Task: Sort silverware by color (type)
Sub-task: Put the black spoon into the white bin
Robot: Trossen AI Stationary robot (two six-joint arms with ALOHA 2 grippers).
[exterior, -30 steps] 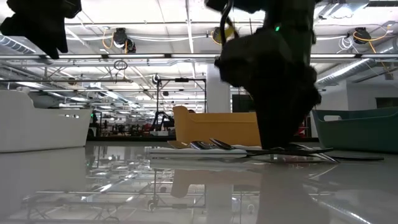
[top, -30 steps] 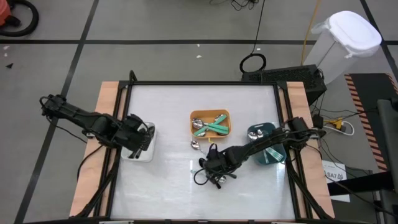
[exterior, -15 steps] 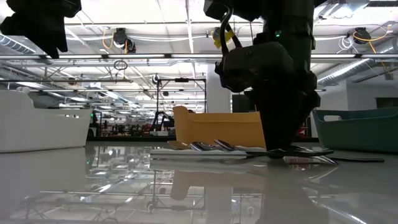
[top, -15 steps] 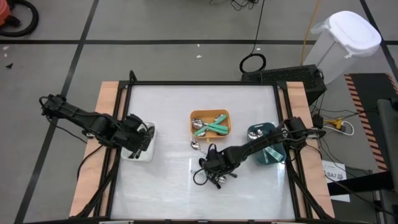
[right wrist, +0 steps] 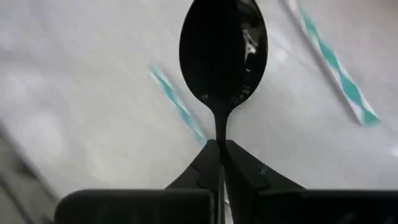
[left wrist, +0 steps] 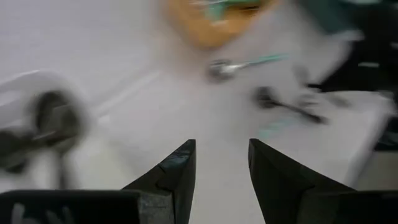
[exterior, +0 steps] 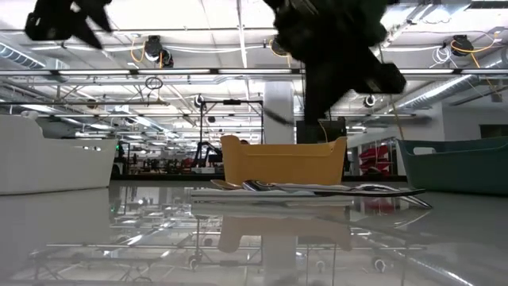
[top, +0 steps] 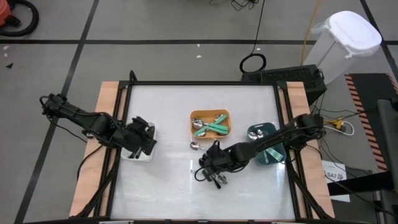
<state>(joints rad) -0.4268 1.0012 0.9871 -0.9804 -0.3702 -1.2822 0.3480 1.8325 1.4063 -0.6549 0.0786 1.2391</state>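
Observation:
My right gripper (top: 207, 169) hangs over the middle of the table, shut on an all-black spoon (right wrist: 222, 56). Below it, loose silverware (top: 216, 178) with teal and black handles lies flat on the tabletop, seen as a low heap (exterior: 317, 189) in the low view. One more spoon (top: 195, 145) lies just in front of the orange bin (top: 210, 123), which holds teal-handled pieces. My left gripper (left wrist: 221, 168) is open with nothing between its fingers, above the white bin (top: 142, 149) at the table's left. My right gripper pinches the black spoon at its neck (right wrist: 221, 135), just behind the bowl, between its two fingertips. The spoon lies along the fingers, bowl pointing away from the gripper and down at the table; the handle is hidden between the fingers. It is lifted clear of the table.
A dark teal bin (top: 264, 142) stands at the right under my right arm. Bare tabletop (top: 168, 106) spreads across the far and near parts. Wooden side rails (top: 106, 124) and a black frame border the table.
My right gripper has shut on the black spoon and risen from the pile, lifting the spoon clear of the table. My left gripper has shifted a little toward the table's right, over the white bin, still open.

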